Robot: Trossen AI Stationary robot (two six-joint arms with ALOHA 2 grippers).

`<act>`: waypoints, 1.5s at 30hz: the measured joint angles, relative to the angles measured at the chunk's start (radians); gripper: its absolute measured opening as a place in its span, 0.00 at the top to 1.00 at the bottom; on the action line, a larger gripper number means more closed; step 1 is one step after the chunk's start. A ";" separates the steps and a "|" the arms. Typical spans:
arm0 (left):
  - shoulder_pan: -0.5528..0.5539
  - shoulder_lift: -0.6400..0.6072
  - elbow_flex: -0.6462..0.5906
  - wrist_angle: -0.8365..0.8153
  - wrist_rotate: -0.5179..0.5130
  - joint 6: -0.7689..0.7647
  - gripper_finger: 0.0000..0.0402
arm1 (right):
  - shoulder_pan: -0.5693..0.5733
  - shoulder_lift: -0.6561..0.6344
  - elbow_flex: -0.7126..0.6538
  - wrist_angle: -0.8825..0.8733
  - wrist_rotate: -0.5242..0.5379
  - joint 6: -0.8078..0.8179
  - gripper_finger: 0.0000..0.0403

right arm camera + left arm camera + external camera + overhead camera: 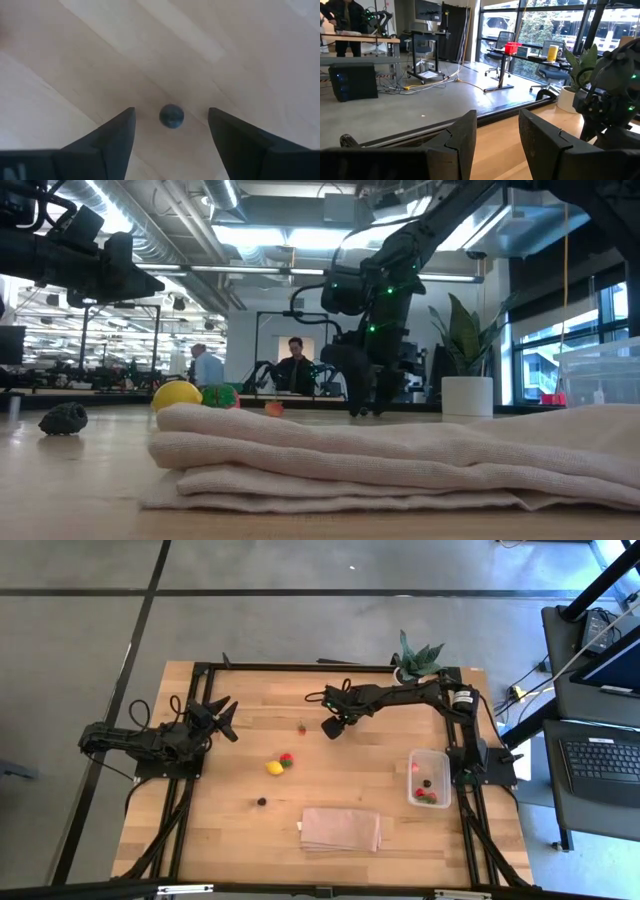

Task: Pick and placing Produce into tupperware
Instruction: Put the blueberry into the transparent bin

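Note:
My right gripper [171, 111] points down, open, low over the far middle of the table [330, 727]. A small dark round berry [171, 117] rests on the wood between its fingers, touching neither. A tiny red piece [301, 728] lies just left of it. A yellow piece [274, 767] and a red-and-green one [287, 761] lie mid-table, with another dark berry [262, 801] nearer the front. The clear tupperware [430, 778] stands at the right with red pieces inside. My left gripper [225, 720] waits open at the left, level above the table.
A folded tan cloth [342, 830] lies near the front edge and fills the low view [400, 460]. A spiky green plant in a white pot [418, 658] stands at the far right corner. People show in the room behind the table.

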 joint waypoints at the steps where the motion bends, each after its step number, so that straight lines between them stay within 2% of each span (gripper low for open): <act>1: 0.000 0.000 0.000 0.000 0.000 0.000 0.65 | 0.000 0.002 0.000 0.000 0.002 0.000 0.38; 7: 0.000 0.000 0.000 0.000 0.000 0.000 0.65 | 0.000 0.003 0.000 -0.001 0.004 -0.002 0.49; 22: 0.000 0.000 0.000 0.000 0.000 0.000 0.65 | 0.003 0.002 0.000 0.002 -0.004 -0.037 0.86; 27: 0.000 0.000 0.000 0.000 0.000 0.000 0.65 | 0.020 -0.027 -0.002 -0.028 -0.042 -0.058 0.87; 32: 0.000 0.000 0.000 0.000 0.000 0.000 0.65 | 0.054 -0.137 -0.002 -0.102 -0.074 -0.045 0.87; 37: 0.000 0.000 0.000 0.000 0.000 0.000 0.65 | 0.114 -0.324 -0.001 -0.293 -0.086 0.007 0.87; 40: 0.000 0.000 0.000 0.000 0.000 -0.001 0.65 | 0.160 -0.445 -0.001 -0.445 -0.087 0.088 0.87; 45: 0.000 0.000 0.000 0.000 0.000 -0.001 0.65 | 0.271 -0.618 0.000 -0.694 -0.058 0.315 0.87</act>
